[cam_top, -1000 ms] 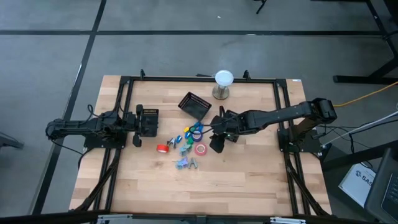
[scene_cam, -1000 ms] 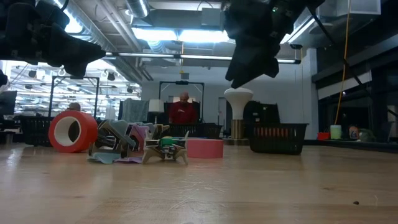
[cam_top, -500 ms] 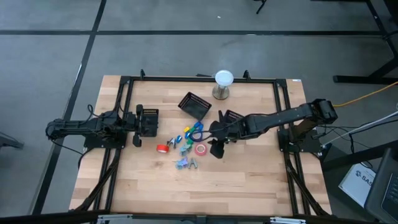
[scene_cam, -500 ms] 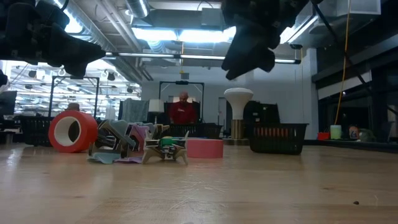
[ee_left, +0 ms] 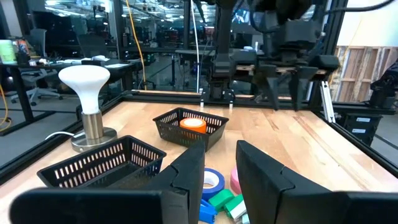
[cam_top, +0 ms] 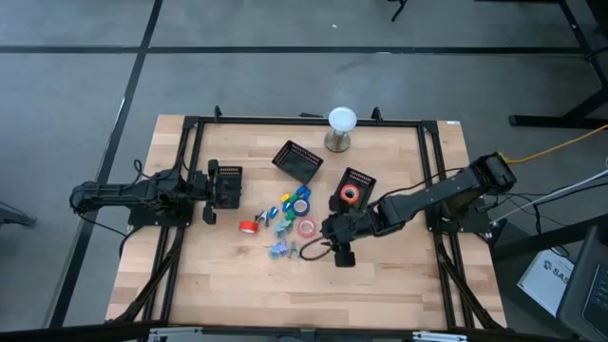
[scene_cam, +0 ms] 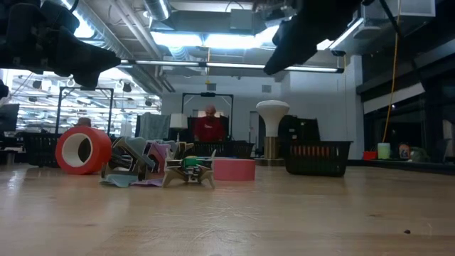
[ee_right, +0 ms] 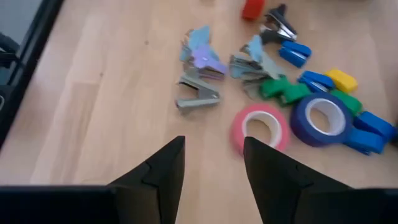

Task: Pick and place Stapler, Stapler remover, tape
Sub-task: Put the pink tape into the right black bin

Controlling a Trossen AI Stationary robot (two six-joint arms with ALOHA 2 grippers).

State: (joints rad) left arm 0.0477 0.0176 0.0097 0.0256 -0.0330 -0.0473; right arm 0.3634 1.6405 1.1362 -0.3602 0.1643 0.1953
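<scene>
A loose pile lies mid-table: a red tape roll (cam_top: 247, 226), a pink roll (cam_top: 306, 228) and a blue roll (cam_top: 301, 202), grey staple removers (ee_right: 199, 93), and small blue staplers (ee_right: 292, 53) beside green and yellow ones. An orange roll (cam_top: 351, 194) sits inside a small black basket (cam_top: 366, 180). My right gripper (cam_top: 334, 239) hovers open above the table, just on the near-right side of the pink roll (ee_right: 261, 129). My left gripper (cam_top: 211, 187) waits open at the table's left, above the wood and facing the pile (ee_left: 221, 158).
A second black basket (cam_top: 297, 160) lies tilted behind the pile. A white-topped lamp (cam_top: 341, 128) stands near the far edge. Black frame rails run along the table's sides. Bare wood stretches along the near edge. A person shows far off in the room (scene_cam: 208, 124).
My right gripper has travelled from over the basket toward the table's near edge, past the pink roll, staying open. The basket with the orange roll, hidden under the arm before, now shows.
</scene>
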